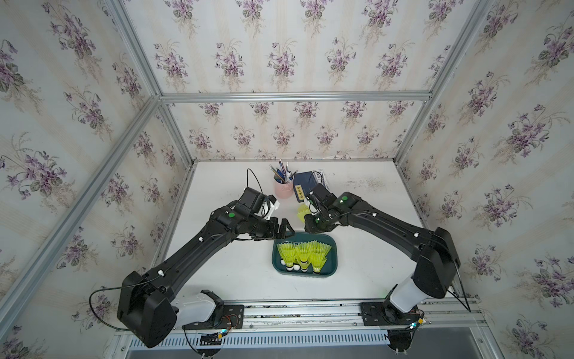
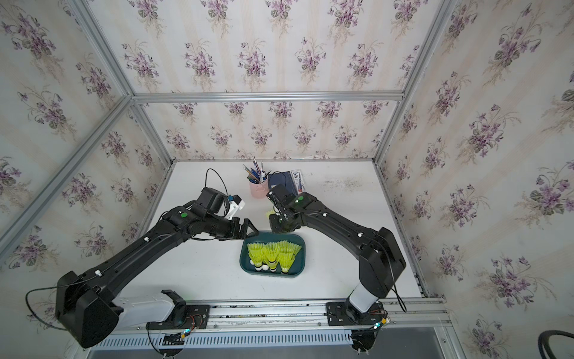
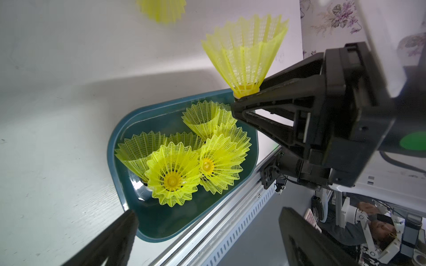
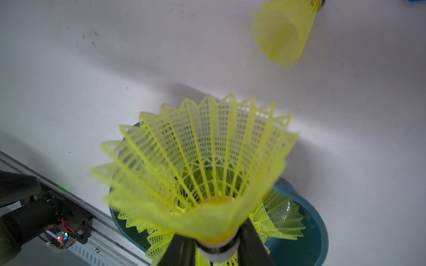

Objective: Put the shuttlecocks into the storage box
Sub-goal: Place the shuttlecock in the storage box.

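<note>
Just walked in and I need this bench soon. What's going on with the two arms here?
The robot is packing shuttlecocks into the teal storage box. The right gripper is shut on a held shuttlecock, pinched at its tip near the box's far edge. The left gripper is open and empty at the box's far left corner. Several already lie inside; a loose shuttlecock lies on the table beyond.

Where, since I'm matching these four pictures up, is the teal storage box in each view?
In a top view: storage box sits below centre.
In a top view: below centre, a touch left.
Left wrist view: mid-frame.
Right wrist view: mostly hidden behind the held shuttlecock.
Shared landmark: the aluminium rail running past the box.
</note>
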You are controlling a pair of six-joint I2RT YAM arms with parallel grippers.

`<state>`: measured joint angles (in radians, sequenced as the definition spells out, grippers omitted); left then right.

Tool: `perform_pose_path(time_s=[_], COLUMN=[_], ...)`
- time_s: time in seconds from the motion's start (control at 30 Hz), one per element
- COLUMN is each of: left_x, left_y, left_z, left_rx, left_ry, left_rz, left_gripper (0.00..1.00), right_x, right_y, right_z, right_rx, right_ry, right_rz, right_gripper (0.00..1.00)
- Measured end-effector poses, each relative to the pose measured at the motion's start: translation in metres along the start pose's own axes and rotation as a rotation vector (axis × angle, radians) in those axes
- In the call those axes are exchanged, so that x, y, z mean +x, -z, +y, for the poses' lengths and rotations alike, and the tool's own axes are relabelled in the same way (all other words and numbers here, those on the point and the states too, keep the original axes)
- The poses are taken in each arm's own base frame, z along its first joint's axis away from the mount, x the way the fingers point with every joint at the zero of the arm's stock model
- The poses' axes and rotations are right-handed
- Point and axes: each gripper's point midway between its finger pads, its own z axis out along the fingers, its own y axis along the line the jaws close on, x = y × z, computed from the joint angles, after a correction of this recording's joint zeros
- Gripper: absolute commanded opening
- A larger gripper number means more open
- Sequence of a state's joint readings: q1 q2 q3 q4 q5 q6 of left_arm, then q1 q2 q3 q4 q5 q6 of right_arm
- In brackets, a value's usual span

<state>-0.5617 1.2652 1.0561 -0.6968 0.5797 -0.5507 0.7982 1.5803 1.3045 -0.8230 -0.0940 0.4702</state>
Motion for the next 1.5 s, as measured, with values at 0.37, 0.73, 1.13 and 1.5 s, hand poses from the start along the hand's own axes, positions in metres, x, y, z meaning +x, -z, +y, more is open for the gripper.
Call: perform_pose_path(time_s=[0.37, 0.73, 1.13, 1.5], left_x=[0.027, 0.035, 0.039, 0.040], left_y=[-0.014, -0.019, -0.023, -0.024], left_z=[-0.025, -0.037, -0.041, -0.042], left_rx=[-0.005, -0.017, -0.030, -0.032], left_ry=[-0.077, -0.110, -0.124, -0.121], left_rz=[0.058, 0.068, 0.073, 0.075], left_gripper=[0.99, 0.99, 0.99, 0.99], right_x=[0.067, 0.103, 0.112, 0.117], right_y=[0.022, 0.013, 0.005, -0.003], right_z=[-0.032, -0.040, -0.052, -0.055], right_rx=[0.031, 0.066, 0.121, 0.125], right_ry=[-0.134, -0.196, -0.226, -0.244], right_rz=[0.053, 0.119, 0.137, 0.146], right_gripper=[0.18, 0.18, 0.19, 0.21])
